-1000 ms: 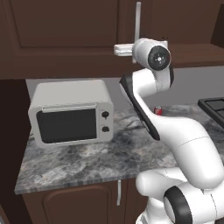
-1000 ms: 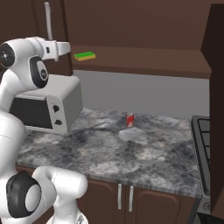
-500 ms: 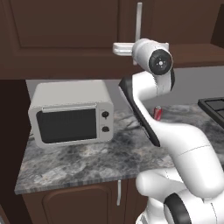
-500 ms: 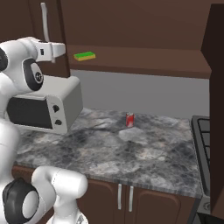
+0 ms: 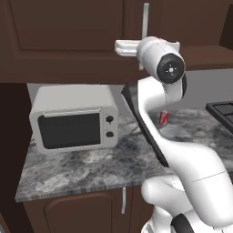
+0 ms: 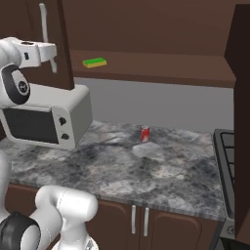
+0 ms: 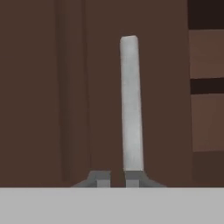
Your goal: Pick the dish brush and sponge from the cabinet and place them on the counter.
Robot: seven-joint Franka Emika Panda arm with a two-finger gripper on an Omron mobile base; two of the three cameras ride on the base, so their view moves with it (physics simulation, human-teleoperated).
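Observation:
The green and yellow sponge (image 6: 94,62) lies flat on the brown shelf of the open cabinet (image 6: 161,73). The dish brush is out of view. My gripper (image 7: 116,178) is up at the cabinet's left door (image 6: 61,29), facing its long silver handle (image 7: 131,100). The two fingertips stand close together with a narrow gap. The handle rises just beyond the right fingertip (image 7: 133,177), not between the two. From the right base the gripper (image 6: 52,61) sits at the lower part of the handle (image 6: 44,22), well left of the sponge. The grey stone counter (image 6: 146,171) spreads below.
A white microwave (image 5: 73,120) stands on the counter's left, under my hand. A small red can (image 6: 144,133) stands mid-counter near the back wall. A dark stove top (image 6: 237,161) borders the right end, with the cabinet's right door (image 6: 241,97) swung open above it.
The hand has drifted a little left and back, the left cabinet door has swung further open with it, and the jaws have drawn closer together. The sponge has not moved.

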